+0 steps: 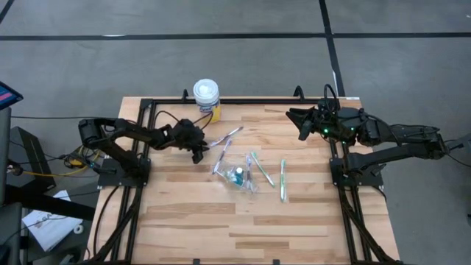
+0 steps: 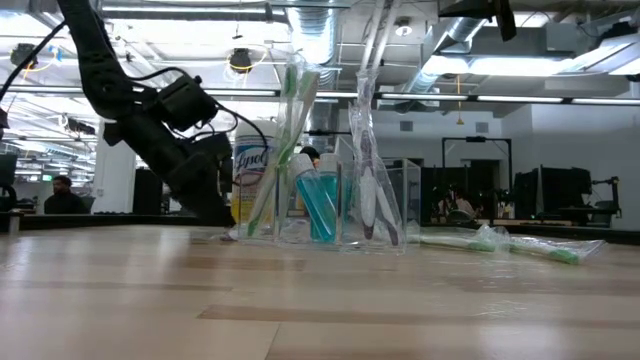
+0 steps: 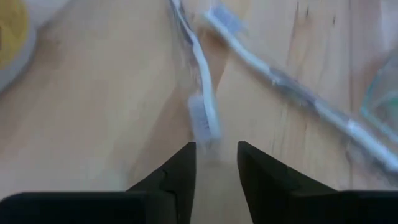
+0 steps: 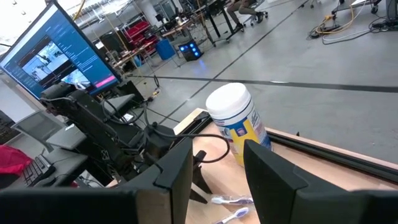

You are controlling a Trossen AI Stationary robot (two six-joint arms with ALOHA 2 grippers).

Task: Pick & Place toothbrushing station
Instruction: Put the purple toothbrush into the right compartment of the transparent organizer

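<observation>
Overhead strip lights and ducting marked an open workshop beyond the pale wooden slatted table (image 1: 243, 221); on it the toothbrushing set lay near the middle: a small clear plastic cup (image 1: 240, 177) with small blue mouthwash bottles (image 2: 322, 205) inside, thin pale green toothbrushes (image 1: 282, 180) lying loose just beside it, and two thin white toothbrushes (image 3: 202, 81) a little toward the left arm.

The left gripper (image 3: 216, 152) was low over the table, fingers apart, with the bristle head of one white toothbrush directly ahead of the gap but not yet between them; judged step: closing on that brush. For a sound grasp the fingers should advance until they straddle the neck behind the bristles, square across the handle, before closing; the second white brush lay close alongside and could be nudged or pinched with it.

The right gripper (image 4: 216, 168) waited raised at the table's far right edge, fingers apart and empty; a white-lidded yellow wipes canister (image 1: 206, 96) stood at the far edge; a lit monitor (image 4: 59, 53) stood beyond.
</observation>
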